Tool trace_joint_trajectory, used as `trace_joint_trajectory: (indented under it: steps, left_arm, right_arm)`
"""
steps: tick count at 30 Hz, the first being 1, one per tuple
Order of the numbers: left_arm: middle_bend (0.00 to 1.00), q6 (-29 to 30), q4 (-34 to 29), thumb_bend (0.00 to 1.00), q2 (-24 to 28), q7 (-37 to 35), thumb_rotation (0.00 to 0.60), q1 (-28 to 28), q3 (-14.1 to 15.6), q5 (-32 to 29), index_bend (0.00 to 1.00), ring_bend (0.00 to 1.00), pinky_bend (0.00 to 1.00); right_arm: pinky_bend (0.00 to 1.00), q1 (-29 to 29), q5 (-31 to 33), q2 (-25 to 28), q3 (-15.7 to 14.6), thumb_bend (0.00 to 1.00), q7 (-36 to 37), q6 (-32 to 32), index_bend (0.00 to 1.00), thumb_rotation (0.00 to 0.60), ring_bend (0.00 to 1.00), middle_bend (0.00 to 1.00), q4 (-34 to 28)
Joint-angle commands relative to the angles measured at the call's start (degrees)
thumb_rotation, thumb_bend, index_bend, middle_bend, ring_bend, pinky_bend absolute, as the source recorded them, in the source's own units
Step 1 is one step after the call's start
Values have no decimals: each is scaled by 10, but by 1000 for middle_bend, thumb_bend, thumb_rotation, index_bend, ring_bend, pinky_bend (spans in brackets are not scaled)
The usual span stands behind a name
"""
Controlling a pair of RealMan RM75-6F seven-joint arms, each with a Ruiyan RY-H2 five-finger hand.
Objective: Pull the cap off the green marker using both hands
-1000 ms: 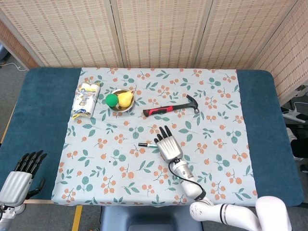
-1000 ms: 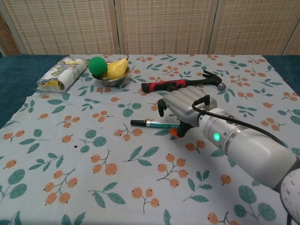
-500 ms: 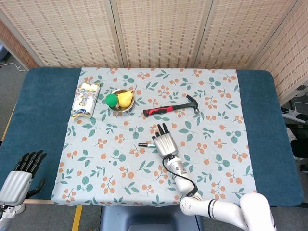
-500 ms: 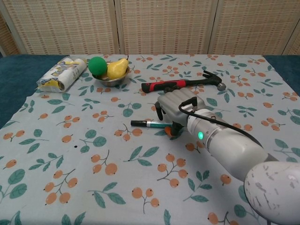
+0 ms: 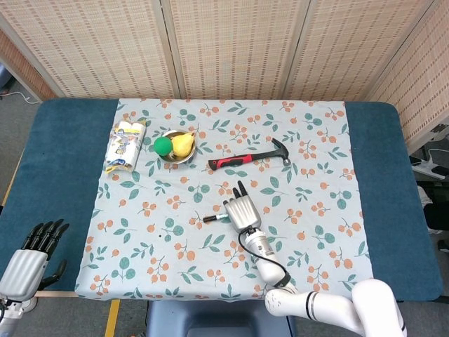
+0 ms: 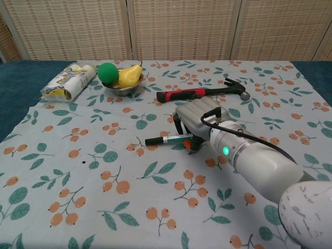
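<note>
Centrally, a table [image 5: 56, 161] with blue covering carries a floral cloth [image 5: 309, 175] over its middle. Woven screens [image 5: 231, 42] stand behind it at 12 o'clock.

Right arm [image 6: 259, 166]: it enters from 5 o'clock in the chest view and reaches toward the cloth's centre. Right hand [image 6: 199, 118]: palm down over the marker [image 6: 167, 139], fingers curled around its right end. The chest view shows the thumb under the barrel, so the hand grips the marker. The marker lies near the centre of the cloth, tilted slightly, its dark cap end pointing to 9 o'clock and free of the hand. Whether it rests on the cloth or is just lifted cannot be told.

Left hand [image 5: 31, 256]: seen in the head view only, at 8 o'clock, off the cloth by the table's near left corner. Its fingers are extended and slightly apart, and it holds nothing. It is well apart from the marker.

Hammer [image 6: 202, 92]: red and black handle, lying just beyond the right hand at 12 o'clock.

Packet [image 6: 67, 82]: lying at 10 o'clock on the cloth.

Bowl [image 6: 124, 88]: beside the packet, holding a green ball [image 6: 108, 71] and a yellow pear [image 6: 131, 75].
</note>
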Motion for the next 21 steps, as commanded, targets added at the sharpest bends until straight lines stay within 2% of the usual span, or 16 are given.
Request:
trace_joint_trajectory:
  steps: [1, 2, 5, 10, 13, 17, 21]
  left_arm:
    - [0, -2, -4, 459, -4, 8, 600, 1, 0, -3, 0, 0, 71]
    - [0, -4, -8, 459, -7, 11, 600, 0, 0, -4, 0, 0, 78]
    - [0, -5, -22, 458, -15, 16, 600, -4, -2, 2, 0, 0, 124]
    - [65, -12, -49, 458, -28, 83, 600, -31, -12, 41, 14, 13, 248]
    - [135, -32, -67, 459, -39, 148, 600, -56, -19, 72, 79, 78, 324]
    - [258, -87, -97, 459, -59, 213, 600, -89, -26, 76, 200, 171, 395]
    - [276, -124, -110, 458, -91, 262, 600, -113, -33, 76, 225, 196, 410]
  right_arm:
    - [0, -6, -33, 20, -16, 386, 29, 11, 824, 600, 322, 669, -19]
    - [0, -8, -38, 27, -18, 398, 40, 12, 855, 600, 371, 703, -26]
    - [0, -10, -42, 42, -15, 430, 51, 14, 871, 600, 434, 742, -48]
    - [0, -9, -61, 70, -22, 442, 59, 17, 871, 600, 462, 760, -93]
    - [0, -10, -70, 91, -27, 442, 57, 21, 871, 600, 466, 762, -128]
    - [0, -15, -73, 115, -32, 442, 60, 28, 871, 600, 474, 771, -171]
    - [7, -19, -87, 131, -40, 446, 66, 36, 871, 600, 481, 778, -197]
